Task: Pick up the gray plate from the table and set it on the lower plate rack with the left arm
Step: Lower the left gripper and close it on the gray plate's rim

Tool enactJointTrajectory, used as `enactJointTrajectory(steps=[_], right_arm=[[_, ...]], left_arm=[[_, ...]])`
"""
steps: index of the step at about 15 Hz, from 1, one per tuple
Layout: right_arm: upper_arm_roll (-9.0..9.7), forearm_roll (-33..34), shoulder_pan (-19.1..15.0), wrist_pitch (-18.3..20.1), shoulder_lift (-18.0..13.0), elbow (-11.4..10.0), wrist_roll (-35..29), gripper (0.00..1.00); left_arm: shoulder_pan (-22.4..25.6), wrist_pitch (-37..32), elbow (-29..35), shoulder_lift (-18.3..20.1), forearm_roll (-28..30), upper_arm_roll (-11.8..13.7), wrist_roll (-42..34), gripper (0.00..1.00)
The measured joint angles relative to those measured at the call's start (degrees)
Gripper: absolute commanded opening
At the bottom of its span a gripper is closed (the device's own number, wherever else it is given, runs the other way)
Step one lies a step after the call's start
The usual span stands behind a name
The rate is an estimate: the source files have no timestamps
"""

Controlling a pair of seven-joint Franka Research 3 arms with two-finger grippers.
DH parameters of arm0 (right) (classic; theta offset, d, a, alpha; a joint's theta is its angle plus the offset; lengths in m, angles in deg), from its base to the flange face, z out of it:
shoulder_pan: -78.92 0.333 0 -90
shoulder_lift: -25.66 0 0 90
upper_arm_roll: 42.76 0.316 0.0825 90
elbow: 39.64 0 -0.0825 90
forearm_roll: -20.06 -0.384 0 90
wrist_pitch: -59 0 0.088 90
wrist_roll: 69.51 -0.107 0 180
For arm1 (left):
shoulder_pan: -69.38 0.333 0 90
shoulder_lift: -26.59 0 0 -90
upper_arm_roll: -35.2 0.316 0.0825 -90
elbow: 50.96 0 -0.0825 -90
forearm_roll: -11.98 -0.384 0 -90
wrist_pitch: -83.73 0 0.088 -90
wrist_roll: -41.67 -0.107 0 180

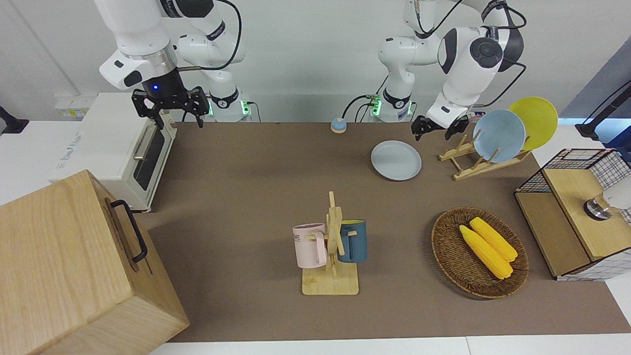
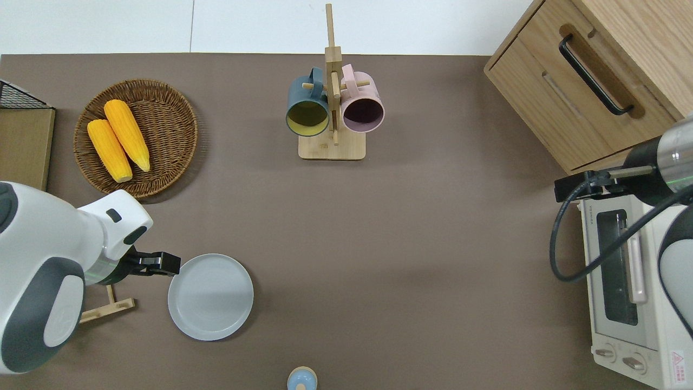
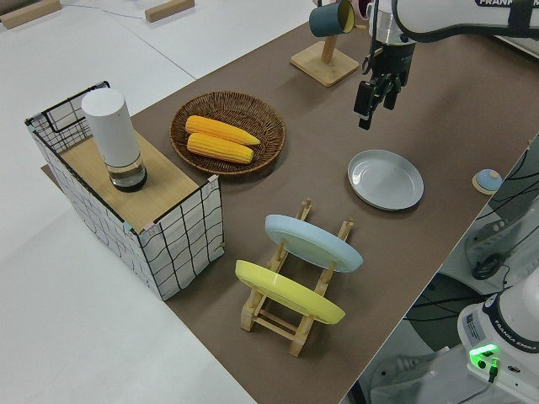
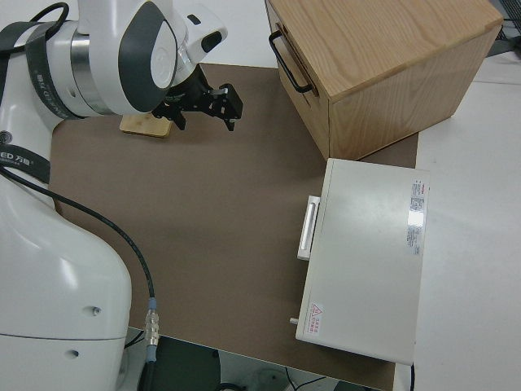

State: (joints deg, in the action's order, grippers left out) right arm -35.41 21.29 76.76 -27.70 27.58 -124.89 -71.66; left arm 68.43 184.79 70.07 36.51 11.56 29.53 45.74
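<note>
1. The gray plate [image 2: 210, 297] lies flat on the brown tabletop [image 2: 422, 244], touching nothing else. Read as a clock face in the overhead view, it sits at about 7 o'clock from the tabletop's middle.
2. The left end effector [image 2: 157, 264] hangs in the air just off the plate's rim at roughly 10 o'clock, over the bare strip between the plate and the lower plate rack [image 2: 105, 307]. It holds nothing; its fingers stand fully open.
3. The rack stands at 9 o'clock from the plate, toward the left arm's end of the tabletop. In the overhead view most of it is hidden under the left arm [image 2: 48, 276].
4. The left side view shows a light blue plate [image 3: 313, 242] and a yellow plate [image 3: 289, 292] leaning in the rack's slots, the yellow one toward the tabletop's end.
5. At 11 o'clock from the gray plate, farther from the robots, a wicker basket [image 2: 173, 124] carries two corn cobs [image 2: 119, 140].
6. A wooden mug stand [image 2: 332, 146] with a dark blue mug [image 2: 307, 110] and a pink mug [image 2: 363, 108] stands at 1 o'clock from the gray plate, well apart from it.
7. The right arm is parked; its end effector [image 1: 169, 106] is empty with the fingers spread.
</note>
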Motion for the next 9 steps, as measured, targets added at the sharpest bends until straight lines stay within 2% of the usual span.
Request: enactJointTrajectory(steps=[9], right_arm=[[0.00, 0.00, 0.00, 0.00, 0.00, 0.00, 0.00, 0.983]], left_arm=[[-0.06, 11.34, 11.39, -0.08, -0.42, -0.16, 0.00, 1.00]])
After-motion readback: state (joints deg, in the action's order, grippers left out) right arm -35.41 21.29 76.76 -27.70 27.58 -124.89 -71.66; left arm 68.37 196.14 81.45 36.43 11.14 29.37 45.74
